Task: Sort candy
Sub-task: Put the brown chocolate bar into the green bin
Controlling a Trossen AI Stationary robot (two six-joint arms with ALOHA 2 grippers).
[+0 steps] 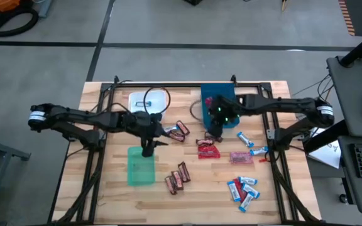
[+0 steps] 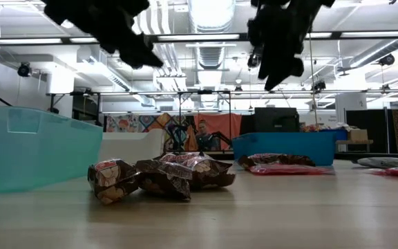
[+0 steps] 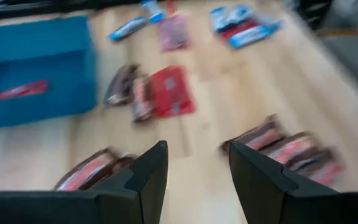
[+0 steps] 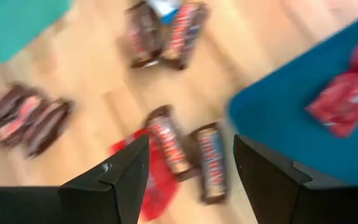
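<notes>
The left gripper [image 1: 148,150] hung above the wood beside the translucent green plastic bin [image 1: 141,167], its fingers [image 3: 148,177] parted and empty. The right gripper [image 1: 213,133] hovered at the near edge of the blue plastic bin [image 1: 217,94], fingers [image 4: 129,171] spread wide, holding nothing. Dark brown mini bars [image 1: 176,176], red crinkly packets [image 1: 208,150] and blue-and-white mini bars [image 1: 242,189] lay scattered over the wooden surface [image 1: 105,194].
</notes>
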